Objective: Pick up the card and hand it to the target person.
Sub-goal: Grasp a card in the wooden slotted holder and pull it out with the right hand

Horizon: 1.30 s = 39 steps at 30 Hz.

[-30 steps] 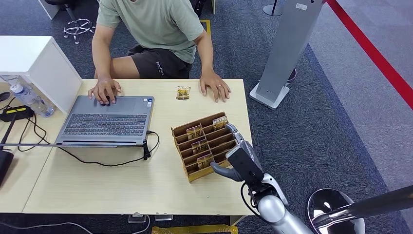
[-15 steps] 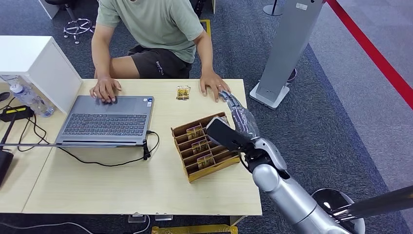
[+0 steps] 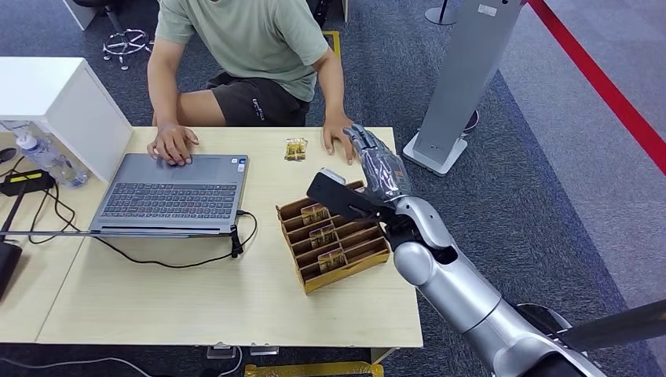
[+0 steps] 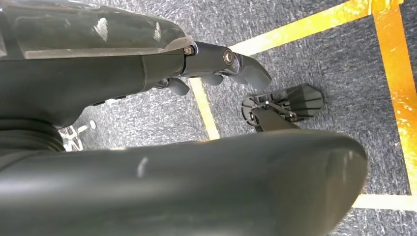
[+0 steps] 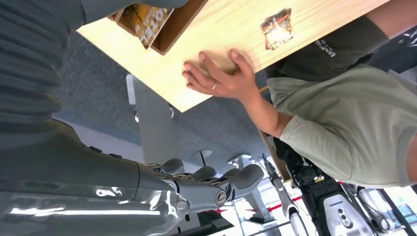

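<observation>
Reach seems to be the step in hand: the right hand [image 3: 375,166] hovers at about 1 o'clock of the wooden rack [image 3: 333,233], fingers stretched out and apart, holding nothing. Cards [image 3: 321,234] stand in the rack's slots on the surface [image 3: 196,302]; another card [image 3: 295,148] lies near the person's hand [image 3: 343,141]. Next, the hand likely must descend and pinch one card.
</observation>
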Motion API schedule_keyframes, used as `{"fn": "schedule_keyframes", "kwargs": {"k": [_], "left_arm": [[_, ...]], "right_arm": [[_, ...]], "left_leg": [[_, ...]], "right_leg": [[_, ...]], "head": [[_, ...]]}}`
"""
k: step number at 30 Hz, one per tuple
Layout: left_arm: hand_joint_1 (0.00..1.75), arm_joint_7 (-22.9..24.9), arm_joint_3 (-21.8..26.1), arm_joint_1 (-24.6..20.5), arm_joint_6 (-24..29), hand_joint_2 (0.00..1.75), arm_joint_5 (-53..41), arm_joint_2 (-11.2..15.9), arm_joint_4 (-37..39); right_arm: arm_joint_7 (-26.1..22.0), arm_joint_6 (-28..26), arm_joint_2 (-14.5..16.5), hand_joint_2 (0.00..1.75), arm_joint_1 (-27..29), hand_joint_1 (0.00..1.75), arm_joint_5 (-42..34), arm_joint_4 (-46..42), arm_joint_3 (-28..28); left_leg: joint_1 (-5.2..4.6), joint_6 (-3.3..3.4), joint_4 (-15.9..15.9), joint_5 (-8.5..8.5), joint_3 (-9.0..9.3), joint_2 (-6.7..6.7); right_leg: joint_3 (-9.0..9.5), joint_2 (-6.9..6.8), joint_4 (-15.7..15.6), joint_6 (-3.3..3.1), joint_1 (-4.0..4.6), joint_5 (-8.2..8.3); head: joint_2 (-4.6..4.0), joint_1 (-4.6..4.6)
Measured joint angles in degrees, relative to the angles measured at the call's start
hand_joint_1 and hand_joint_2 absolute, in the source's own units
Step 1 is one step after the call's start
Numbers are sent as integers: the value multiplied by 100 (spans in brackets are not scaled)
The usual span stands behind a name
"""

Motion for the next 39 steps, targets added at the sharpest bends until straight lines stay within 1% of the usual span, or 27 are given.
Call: {"fn": "schedule_keyframes", "kwargs": {"k": [4,7,10,12,15,20,26,31,35,39], "left_arm": [[0,42,-27,-32,-12,0,-7,-7,0],[0,48,-30,-39,-6,0,-7,-15,0],[0,47,-30,-40,9,0,2,-27,0],[0,47,-31,-39,17,0,16,-35,0],[0,47,-31,-32,31,0,46,-48,0],[0,47,-30,-13,67,0,83,-69,0],[0,40,-30,12,81,0,126,-94,0],[0,21,-28,30,117,0,174,-105,0],[0,15,-27,55,138,0,204,-108,0],[0,8,-27,80,182,0,242,-111,0]], "right_arm": [[60,167,127,175,-302,15,170,254,125],[52,226,242,175,-514,22,216,466,209],[17,225,369,175,-684,27,288,709,299],[10,194,455,175,-807,27,391,920,381],[78,144,557,175,-931,32,629,1166,492],[328,106,717,175,-1111,34,1079,1520,649],[583,46,838,175,-1198,33,1300,1808,756],[999,37,871,175,-1206,32,1502,1923,790],[1262,59,872,175,-1205,28,1615,1950,799],[1511,94,869,175,-1196,28,1699,1946,791]], "left_leg": [[0,-1,0,1,0,0],[0,-1,0,1,-1,0],[0,-1,0,1,-2,-1],[0,-1,0,1,-2,-1],[0,-1,0,1,-3,-1],[0,-1,0,1,-2,-2],[0,-1,0,1,-1,-1],[0,-1,0,1,-1,-1],[0,-1,1,1,1,-1],[0,-1,1,1,2,-1]], "right_leg": [[0,0,2,0,0,0],[0,-1,2,0,0,0],[-1,-1,2,0,0,0],[-2,-1,2,0,0,0],[-2,-3,2,0,0,0],[-2,-2,2,0,0,0],[-2,-3,2,0,0,0],[-2,-2,2,0,0,0],[-3,-2,2,0,0,0],[-3,-1,2,0,0,0]], "head": [[0,-2],[0,-2],[0,1],[0,1],[0,3],[0,-1],[0,0],[0,2],[0,1],[0,-1]]}}
